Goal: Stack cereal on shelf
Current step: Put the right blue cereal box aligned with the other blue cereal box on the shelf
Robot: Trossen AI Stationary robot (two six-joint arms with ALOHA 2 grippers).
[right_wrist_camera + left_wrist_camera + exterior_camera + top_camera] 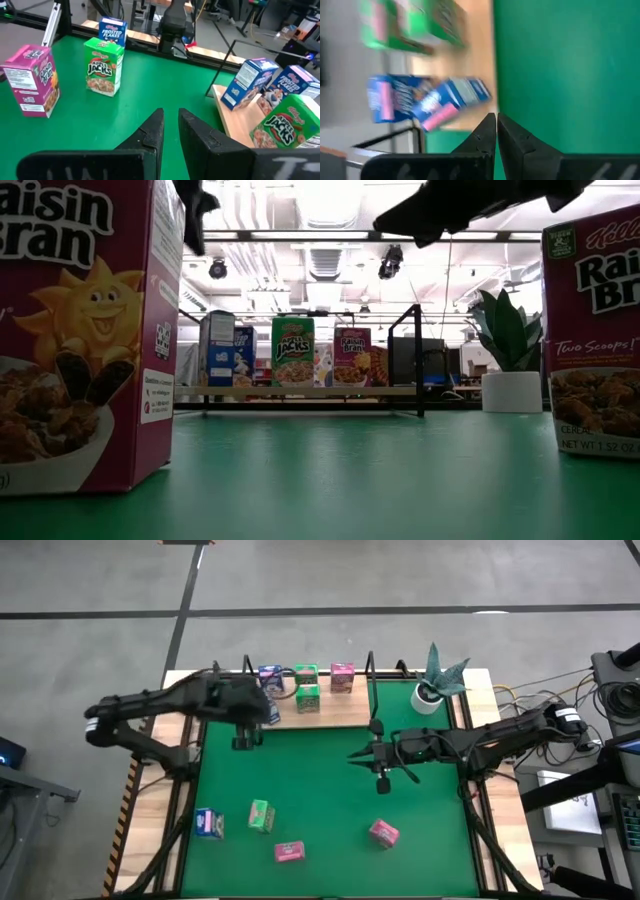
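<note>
The shelf [290, 715] is a light-wood board at the far edge of the green mat. On it stand two blue cereal boxes [270, 676] [247, 82], two green ones [307, 686] and a pink one [342, 676]. One blue [209, 823], one green [261, 815] and two pink boxes [289, 852] [383, 832] stand on the mat near the front. My left gripper [245, 740] [497, 120] hangs shut just in front of the shelf's left part, holding nothing. My right gripper [354, 755] [171, 117] hovers over mid-mat, its fingers slightly apart and empty.
A potted plant [435, 680] stands at the far right corner beside the shelf. Black rod uprights [417, 360] frame the shelf. In the low view the two pink boxes [80, 330] [595, 330] loom close at the left and right. Cables and gear [600, 740] lie off the table's right.
</note>
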